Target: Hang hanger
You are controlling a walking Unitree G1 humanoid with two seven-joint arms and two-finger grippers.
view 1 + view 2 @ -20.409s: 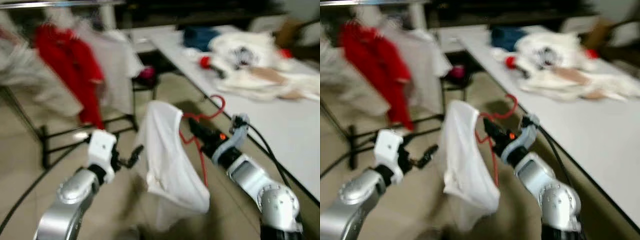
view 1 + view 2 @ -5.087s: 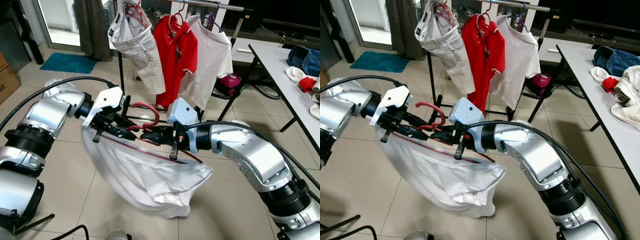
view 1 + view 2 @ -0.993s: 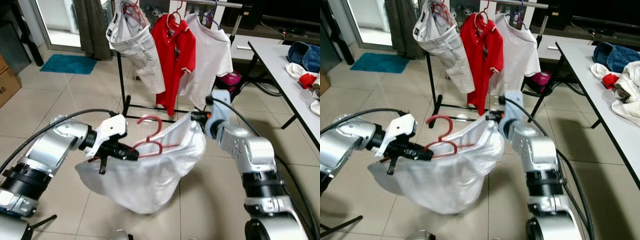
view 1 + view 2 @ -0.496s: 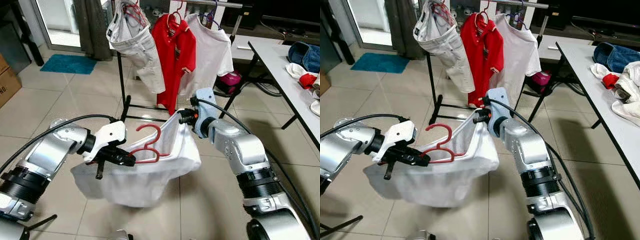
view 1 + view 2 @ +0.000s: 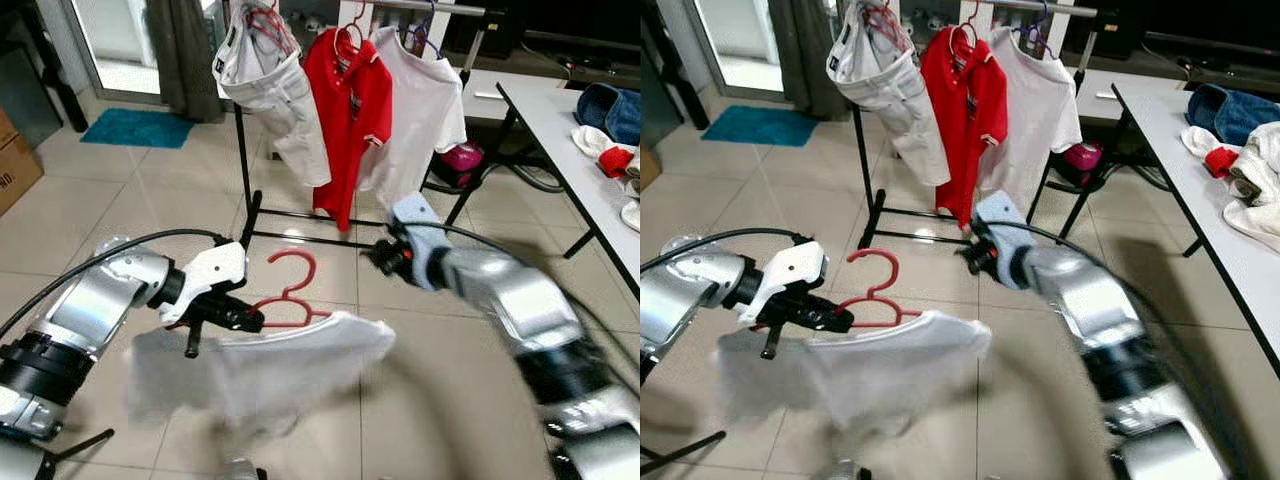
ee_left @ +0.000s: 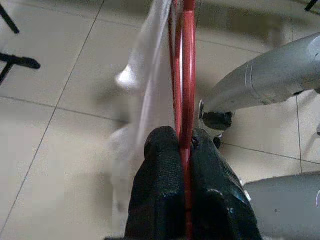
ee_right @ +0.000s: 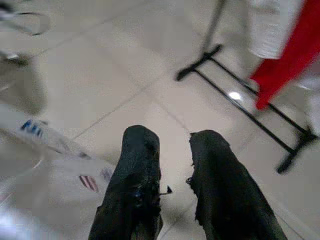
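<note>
A red hanger (image 5: 290, 285) with a white shirt (image 5: 270, 365) draped on it hangs low over the tiled floor. My left gripper (image 5: 235, 315) is shut on the hanger's lower bar; in the left wrist view the red hanger (image 6: 187, 60) runs between the closed fingers (image 6: 160, 165). The shirt is blurred and swinging. My right gripper (image 5: 378, 255) is to the right of the shirt and apart from it, blurred by motion. In the right wrist view the right gripper (image 7: 175, 145) is open with nothing between its fingers, and the white shirt (image 7: 45, 170) lies below it.
A clothes rack (image 5: 300, 215) stands ahead, carrying white trousers (image 5: 270, 90), a red polo (image 5: 350, 110) and a white tee (image 5: 425, 100) on its top rail (image 5: 420, 8). A table (image 5: 560, 110) with piled clothes runs along the right. A teal mat (image 5: 135, 127) lies far left.
My right gripper has let go of the shirt's edge and swung off to the right. The shirt has dropped and now hangs from the hanger alone. The left gripper still holds the hanger.
</note>
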